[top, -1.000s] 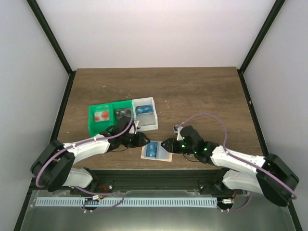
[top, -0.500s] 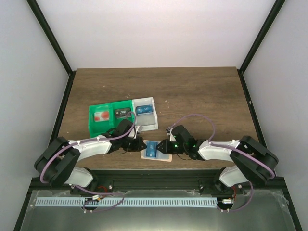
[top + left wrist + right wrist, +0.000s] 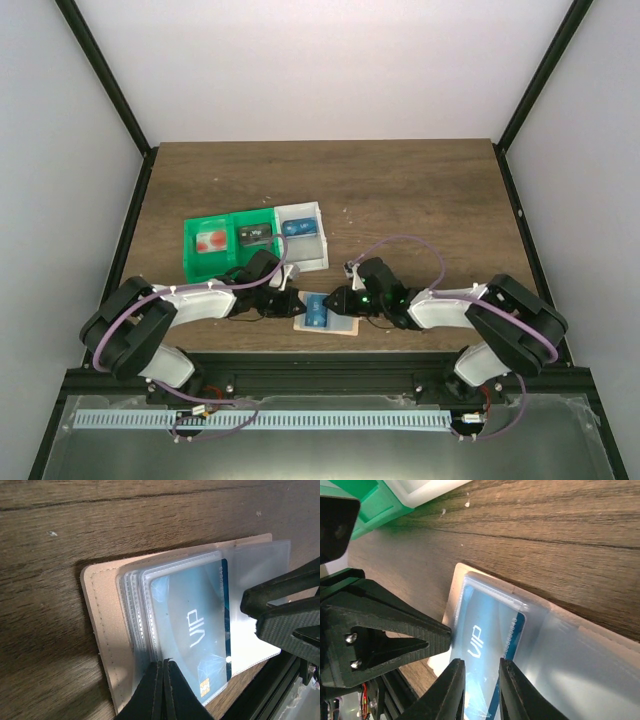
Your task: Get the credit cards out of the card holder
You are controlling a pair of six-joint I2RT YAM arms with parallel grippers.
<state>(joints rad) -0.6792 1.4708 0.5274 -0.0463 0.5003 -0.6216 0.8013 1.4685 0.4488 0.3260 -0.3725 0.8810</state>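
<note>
The tan card holder (image 3: pixel 342 328) lies open near the table's front edge. It also shows in the left wrist view (image 3: pixel 100 610). A blue card (image 3: pixel 318 312) printed "VIP" sits inside a clear sleeve (image 3: pixel 190 620), (image 3: pixel 485 630). My left gripper (image 3: pixel 291 303) is shut, its tips (image 3: pixel 164 663) resting on the sleeves' near-left edge. My right gripper (image 3: pixel 338 300) is open, its jaws (image 3: pixel 481 677) straddling the blue card's lower part. A pale card with red circles (image 3: pixel 209 240) lies in the green tray.
The green compartment tray (image 3: pixel 192 262) stands behind the left gripper, with a dark item (image 3: pixel 252 236) in its middle part. A translucent white box (image 3: pixel 312 258) next to it holds a blue item (image 3: pixel 298 228). The table's front edge is just below the holder.
My right gripper has moved down to the card holder and now straddles the blue card. My left gripper has moved down onto the holder's left edge.
</note>
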